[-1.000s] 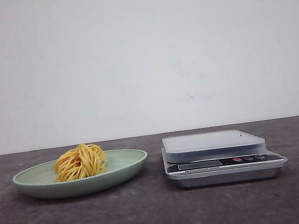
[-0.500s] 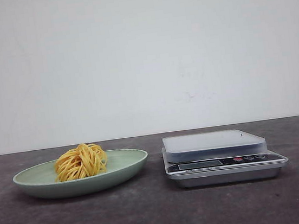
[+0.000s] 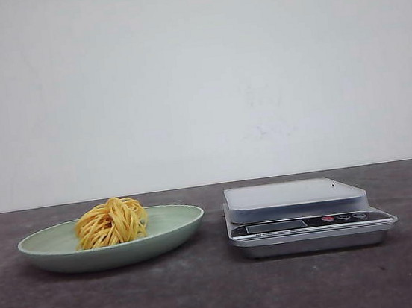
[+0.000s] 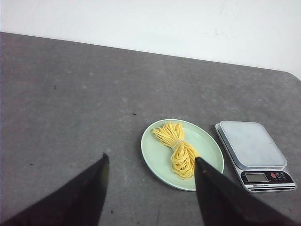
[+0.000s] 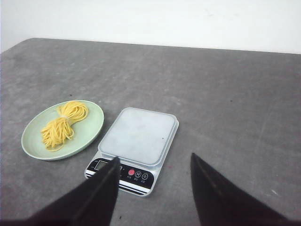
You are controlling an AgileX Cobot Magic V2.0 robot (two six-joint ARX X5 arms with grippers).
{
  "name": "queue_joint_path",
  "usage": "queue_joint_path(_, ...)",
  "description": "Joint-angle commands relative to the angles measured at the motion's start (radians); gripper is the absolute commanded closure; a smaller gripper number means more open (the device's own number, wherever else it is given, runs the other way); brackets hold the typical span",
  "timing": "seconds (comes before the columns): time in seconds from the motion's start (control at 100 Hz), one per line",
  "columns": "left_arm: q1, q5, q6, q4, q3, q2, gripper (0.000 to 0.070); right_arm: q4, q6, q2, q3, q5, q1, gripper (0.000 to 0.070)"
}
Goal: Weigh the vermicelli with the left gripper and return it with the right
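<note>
The vermicelli (image 3: 111,223), a small yellow-orange nest of strands, lies on a pale green plate (image 3: 177,225) at the left of the table. A grey kitchen scale (image 3: 295,197) with an empty platform stands to its right. In the left wrist view the vermicelli (image 4: 178,149) lies on the plate (image 4: 157,157) ahead of my left gripper (image 4: 150,162), which is open, empty and high above the table. In the right wrist view my right gripper (image 5: 154,160) is open and empty, high above the scale (image 5: 137,136). Neither gripper shows in the front view.
The table is dark grey with a white wall behind. The plate (image 5: 87,127) and vermicelli (image 5: 61,126) also show in the right wrist view, beside the scale. The scale's display and buttons (image 3: 340,218) face the front.
</note>
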Motion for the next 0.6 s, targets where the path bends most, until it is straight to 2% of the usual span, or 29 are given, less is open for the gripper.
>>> queue_joint_path(0.0, -0.003, -0.002, 0.004, 0.009, 0.01, 0.003, 0.0358, 0.012, 0.013, 0.001, 0.014, -0.002, 0.006, 0.0408)
queue_joint_path(0.59, -0.003, -0.002, 0.003, -0.013, 0.01, 0.003, 0.0358, 0.013, 0.017, 0.001, 0.013, -0.001, 0.006, 0.0407)
